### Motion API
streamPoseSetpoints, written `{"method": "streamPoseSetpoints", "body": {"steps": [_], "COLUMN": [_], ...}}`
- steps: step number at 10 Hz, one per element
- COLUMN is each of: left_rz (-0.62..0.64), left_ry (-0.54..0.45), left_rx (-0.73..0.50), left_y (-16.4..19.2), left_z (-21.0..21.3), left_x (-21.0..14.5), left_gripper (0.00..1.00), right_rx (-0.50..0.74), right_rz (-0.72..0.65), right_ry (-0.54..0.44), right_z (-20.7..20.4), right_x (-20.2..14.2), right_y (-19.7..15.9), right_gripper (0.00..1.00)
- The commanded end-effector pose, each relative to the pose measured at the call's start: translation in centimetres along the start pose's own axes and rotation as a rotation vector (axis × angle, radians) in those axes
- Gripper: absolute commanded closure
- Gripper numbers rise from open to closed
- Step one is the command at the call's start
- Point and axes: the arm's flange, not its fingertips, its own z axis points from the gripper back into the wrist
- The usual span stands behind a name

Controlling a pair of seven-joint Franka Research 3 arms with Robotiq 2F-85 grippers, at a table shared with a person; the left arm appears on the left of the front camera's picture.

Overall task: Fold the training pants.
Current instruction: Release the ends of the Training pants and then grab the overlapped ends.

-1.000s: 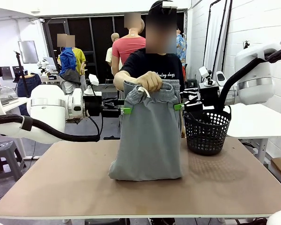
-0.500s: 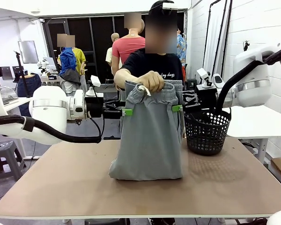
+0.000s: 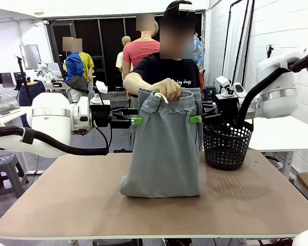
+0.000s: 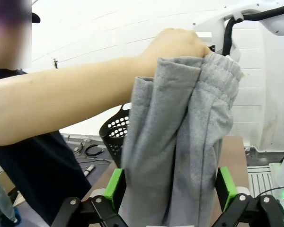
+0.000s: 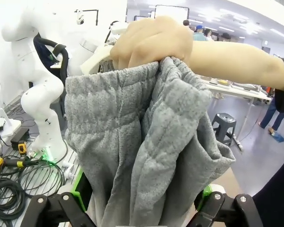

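Training pants (image 3: 164, 148) have shifted slightly toward the basket (image 3: 227, 146), with the person's hand (image 3: 168, 89) holding the waistband. Left gripper (image 3: 137, 121) and right gripper (image 3: 195, 119) remain spread, straddling the side edges; the grasp is judged pending.

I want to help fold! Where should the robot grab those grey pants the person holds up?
Probably the side edges just under the waistband, one gripper from each side. The training pants hang upright from the person's hand, so those edges face the open left gripper and right gripper.
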Motion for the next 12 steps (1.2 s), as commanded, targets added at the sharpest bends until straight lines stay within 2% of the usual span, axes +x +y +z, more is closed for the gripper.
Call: {"method": "streamPoseSetpoints", "body": {"steps": [1,4,6,12], "left_rz": [-0.031,-0.037,-0.016,-0.005], "left_ry": [-0.004,-0.015,-0.051,-0.040], "left_rx": [0.083,0.091,0.014,-0.156], "left_y": [-1.7,-1.8,-1.7,-1.6], "left_z": [0.3,0.3,-0.2,-1.0], "left_x": [-0.4,-0.7,-1.0,-1.4], "left_gripper": [0.00,0.00,0.00,0.00], "right_rx": [0.023,0.041,0.056,0.094], "right_rz": [-0.019,-0.015,-0.022,-0.051], "right_ry": [0.015,0.024,0.030,0.038], "right_z": [0.4,-0.1,-0.5,-0.3], "right_x": [0.1,0.1,0.1,0.1], "right_y": [0.1,-0.1,0.2,3.5], "right_gripper": [0.00,0.00,0.00,0.00]}}
